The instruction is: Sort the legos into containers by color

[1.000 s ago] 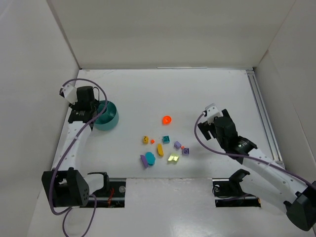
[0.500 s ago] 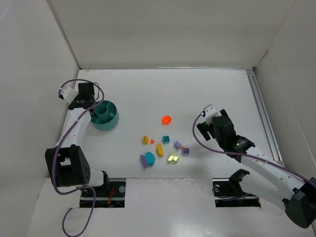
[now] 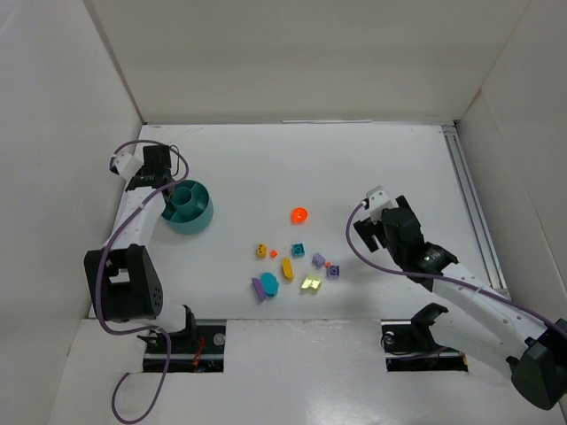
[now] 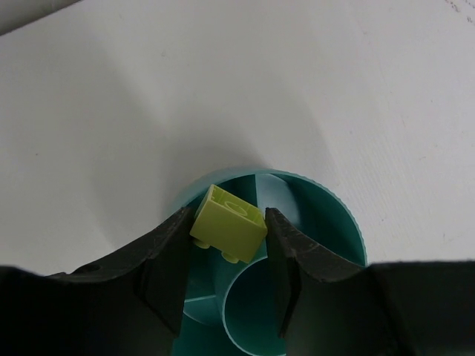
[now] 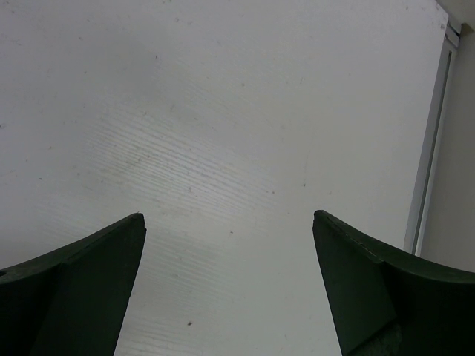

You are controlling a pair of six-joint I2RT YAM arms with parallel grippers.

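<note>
**Green block is over the dish, ready to drop**

At 9 o'clock on the white desk (image 3: 372,159) sits the round teal plastic dish (image 4: 335,222). It has a middle cup (image 4: 249,311) with wedge pockets around it. The left pincer (image 4: 228,236) hangs right over the dish. It is clamped on a small lime green plastic lego block (image 4: 230,221), one finger on each side. The block is tilted. It hangs over a wedge pocket at 10 o'clock from the middle cup. I cannot see if other pieces are in that pocket.

This looks like the drop-off step for the green block. Next, the left pincer needs to open so the block falls into the pocket and not onto a wall or the rim.

In the middle of the desk, toward 6 o'clock, lie the loose little plastic legos (image 3: 287,269). They are yellow, purple, teal and orange, and another lime green piece (image 3: 310,284) is there too. A round orange piece (image 3: 299,214) lies at 12 o'clock from them.

At 3 o'clock from the loose pieces is the right pincer (image 5: 228,222). Its fingers are wide apart and hold nothing. Only bare desk is under it.
</note>
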